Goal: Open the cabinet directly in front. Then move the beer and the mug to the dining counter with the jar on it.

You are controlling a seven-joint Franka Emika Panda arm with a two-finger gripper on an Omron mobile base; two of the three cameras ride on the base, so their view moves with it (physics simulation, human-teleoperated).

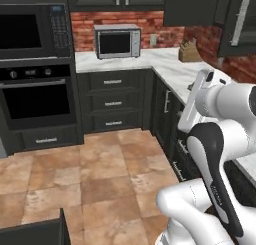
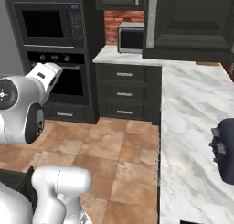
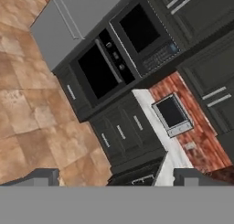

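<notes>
Hanging over floor, claw [image 3: 114, 175] tips apart, nothing between; cabinet [image 2: 192, 19] doors shut.

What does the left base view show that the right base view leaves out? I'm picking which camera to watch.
Left base view alone: the knife block on the corner worktop and a wall outlet on the brick. Right base view alone: a dark rounded object at the marble worktop's right edge, and a large wall cabinet door close up. Both: the silver countertop microwave, the built-in oven and the drawer stack.
</notes>
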